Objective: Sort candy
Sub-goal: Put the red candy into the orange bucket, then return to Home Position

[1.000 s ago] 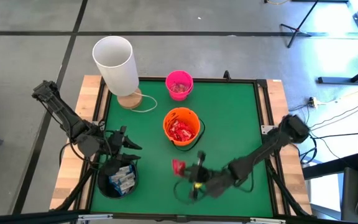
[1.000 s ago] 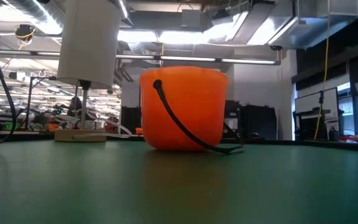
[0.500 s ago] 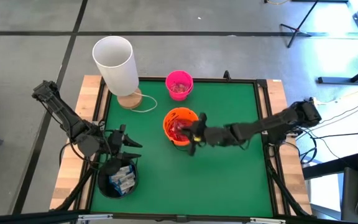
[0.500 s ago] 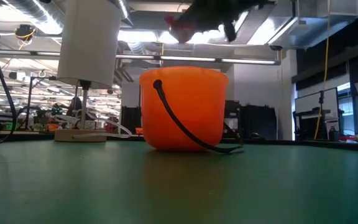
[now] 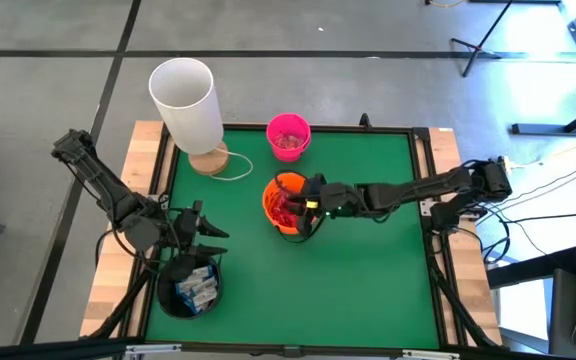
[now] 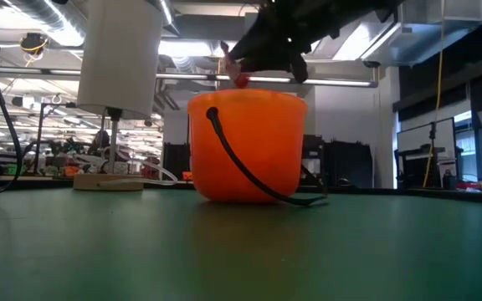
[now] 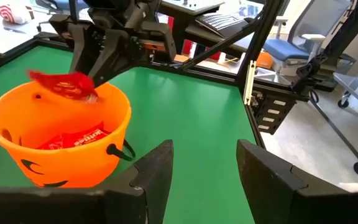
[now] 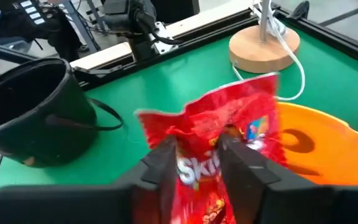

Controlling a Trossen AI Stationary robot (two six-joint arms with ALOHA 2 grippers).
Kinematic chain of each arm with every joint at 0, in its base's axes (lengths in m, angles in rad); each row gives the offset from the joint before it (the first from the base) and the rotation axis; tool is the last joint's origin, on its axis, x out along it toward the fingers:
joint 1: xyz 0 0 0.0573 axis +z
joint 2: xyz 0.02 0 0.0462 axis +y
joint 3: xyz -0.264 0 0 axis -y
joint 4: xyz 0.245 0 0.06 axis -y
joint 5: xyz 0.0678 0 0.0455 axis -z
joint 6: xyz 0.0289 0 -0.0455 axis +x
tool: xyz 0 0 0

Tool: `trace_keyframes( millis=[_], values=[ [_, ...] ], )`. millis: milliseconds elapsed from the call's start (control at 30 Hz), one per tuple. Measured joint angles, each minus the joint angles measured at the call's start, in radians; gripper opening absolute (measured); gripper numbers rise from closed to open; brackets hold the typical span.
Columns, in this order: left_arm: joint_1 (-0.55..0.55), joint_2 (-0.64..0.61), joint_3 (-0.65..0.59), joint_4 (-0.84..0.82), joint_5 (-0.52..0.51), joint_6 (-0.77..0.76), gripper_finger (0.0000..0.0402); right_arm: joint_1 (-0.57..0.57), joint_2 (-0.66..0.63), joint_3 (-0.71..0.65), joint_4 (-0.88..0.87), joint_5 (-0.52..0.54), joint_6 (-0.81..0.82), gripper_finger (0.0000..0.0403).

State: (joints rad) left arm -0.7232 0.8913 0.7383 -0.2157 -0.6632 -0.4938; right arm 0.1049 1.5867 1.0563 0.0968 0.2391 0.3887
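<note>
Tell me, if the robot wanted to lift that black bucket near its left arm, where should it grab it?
Probably by the rim of the black bucket, coming straight down from above. It stands upright with its mouth open upward, so one finger could slip inside the wall and one outside. Its thin handle hangs down the side, harder to catch. The left gripper, open, hovers just beside it.

Showing a shiny red packet [image 8: 225,146] with white lettering, an orange bucket [image 5: 276,203], a pink bucket [image 5: 288,130], a black bucket [image 5: 168,290], a green table [image 5: 368,270]
</note>
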Motion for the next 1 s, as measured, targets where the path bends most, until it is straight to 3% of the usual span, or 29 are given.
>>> trace_keyframes(
  millis=[233,433,600,733,867,1000],
  values=[
    [0.000,-0.001,0.000,0.004,-0.001,-0.011,0.0167,0.009,-0.006,0.005,-0.001,0.003,-0.035,0.0165],
    [0.022,-0.045,0.006,0.003,0.004,0.047,0.0167,0.022,-0.103,0.005,-0.085,0.041,-0.085,0.0151],
    [0.025,-0.193,0.112,-0.072,-0.012,0.223,0.0149,0.123,-0.328,-0.005,-0.139,0.170,-0.275,0.0080],
    [0.040,-0.322,0.119,0.003,-0.036,0.413,0.0099,0.128,-0.530,-0.101,-0.141,0.140,-0.349,0.0013],
    [0.133,-0.344,0.067,0.011,-0.041,0.450,0.0023,0.091,-0.732,-0.279,-0.045,0.063,-0.378,0.0016],
    [0.244,-0.369,0.005,0.085,0.074,0.455,0.0007,0.047,-0.927,-0.504,0.150,-0.016,-0.389,0.0006]
  ],
)
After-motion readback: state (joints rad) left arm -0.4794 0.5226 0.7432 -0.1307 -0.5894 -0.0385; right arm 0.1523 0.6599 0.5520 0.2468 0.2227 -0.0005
